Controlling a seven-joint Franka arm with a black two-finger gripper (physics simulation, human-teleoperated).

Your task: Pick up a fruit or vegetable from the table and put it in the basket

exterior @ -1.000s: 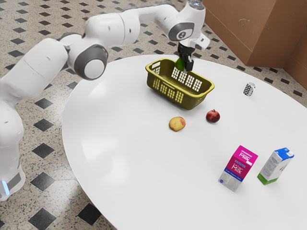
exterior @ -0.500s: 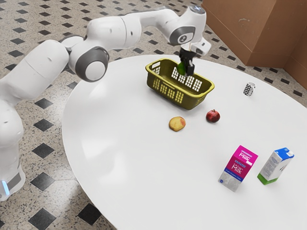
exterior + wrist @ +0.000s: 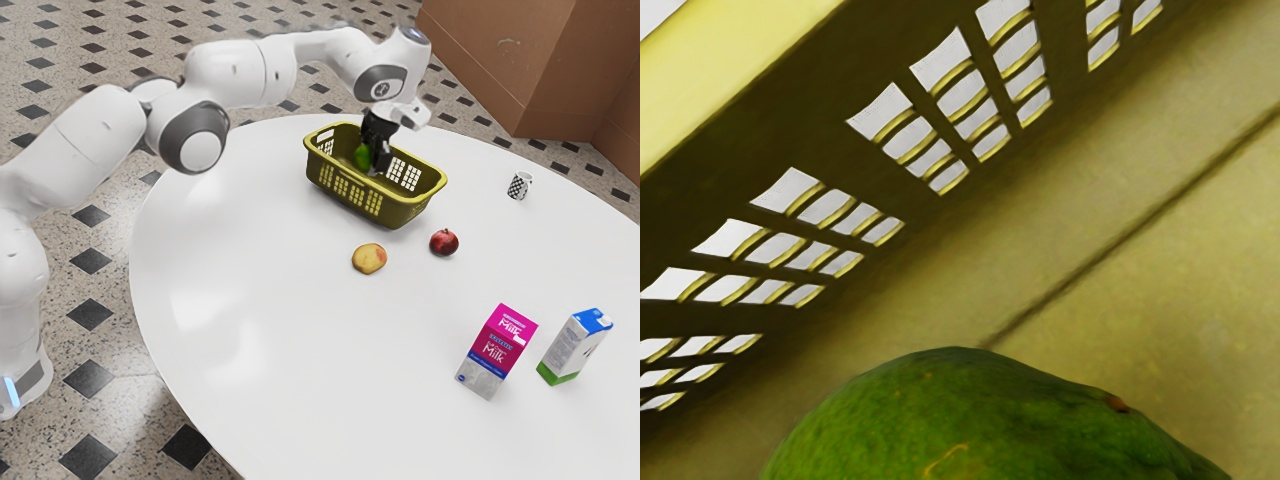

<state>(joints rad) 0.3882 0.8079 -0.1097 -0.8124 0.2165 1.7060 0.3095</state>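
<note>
My gripper (image 3: 372, 161) is down inside the olive-yellow basket (image 3: 342, 190), below the level of its rim, shut on a green fruit (image 3: 362, 156). The near finger covers part of the fruit. In the wrist view the rounded green fruit (image 3: 980, 425) is large under the hand, over the floor of the basket (image 3: 1120, 270), with the slotted side wall beyond it. Whether the fruit touches the floor, I cannot tell. On the table, outside the basket, lie a yellow-red fruit (image 3: 369, 258) and a dark red fruit (image 3: 444, 242).
A pink milk carton (image 3: 498, 350) and a white-blue carton (image 3: 575, 346) stand on the round white table (image 3: 270, 330), toward the exterior view's lower right. A small checkered cup (image 3: 519, 186) is near the table's far edge.
My hand has come down into the basket, carrying the green fruit lower, and has shifted slightly toward the exterior view's left. The basket and the other things have stayed put.
</note>
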